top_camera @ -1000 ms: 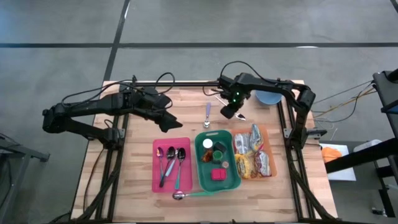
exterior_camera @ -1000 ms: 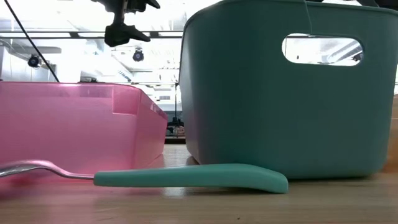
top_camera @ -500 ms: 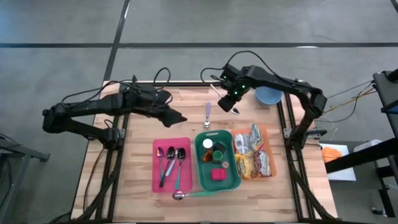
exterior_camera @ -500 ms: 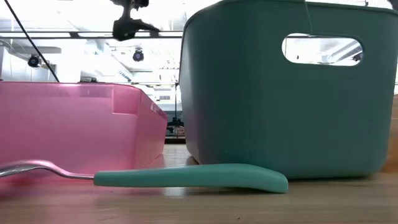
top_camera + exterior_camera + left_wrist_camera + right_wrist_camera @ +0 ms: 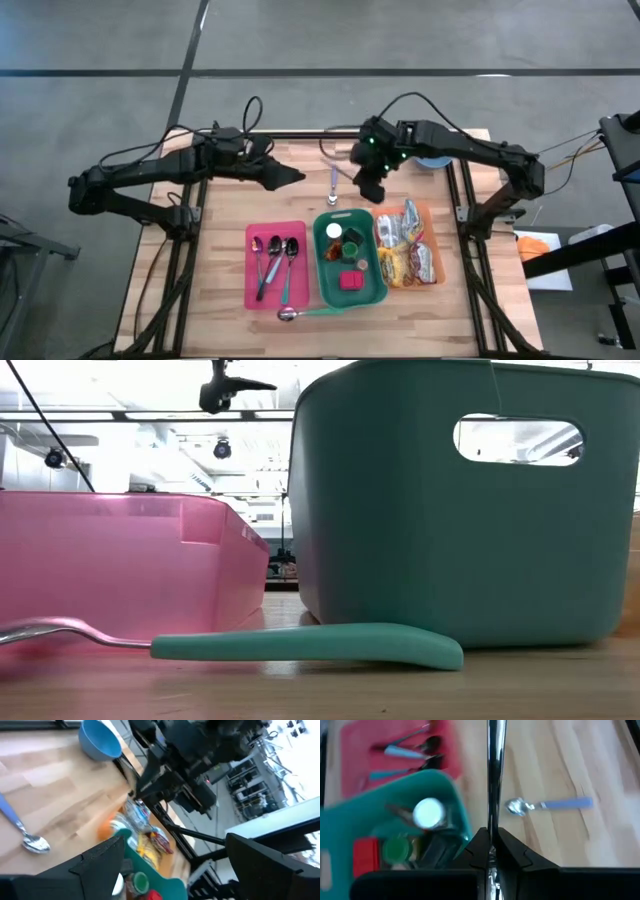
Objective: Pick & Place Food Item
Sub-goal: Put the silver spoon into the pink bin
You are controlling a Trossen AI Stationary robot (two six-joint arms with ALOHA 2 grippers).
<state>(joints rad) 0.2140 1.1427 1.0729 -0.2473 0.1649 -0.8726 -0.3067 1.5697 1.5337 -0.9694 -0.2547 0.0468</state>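
Right gripper (image 5: 371, 187): upper centre of the high view, above the table just over the green bin's top edge; fingers pressed together on a thin metal utensil handle (image 5: 494, 770) that runs straight out between them in the right wrist view.
Left gripper (image 5: 292, 176): left of centre in the high view, above bare wood, fingers spread wide with nothing between them.
Blue-handled spoon (image 5: 333, 186): flat on the wood between the two grippers, bowl end nearest the green bin.
Green bin (image 5: 322, 268): centre, holding small jars and a red item.
Food packets (image 5: 405, 248): in the orange tray (image 5: 434, 255), right of the bin.
Pink tray (image 5: 253, 292): left of the bin, three spoons inside.
Blue bowl (image 5: 436, 159): upper right, partly under the right arm.
Teal-handled spoon (image 5: 300, 645): on the table in front of the bin.
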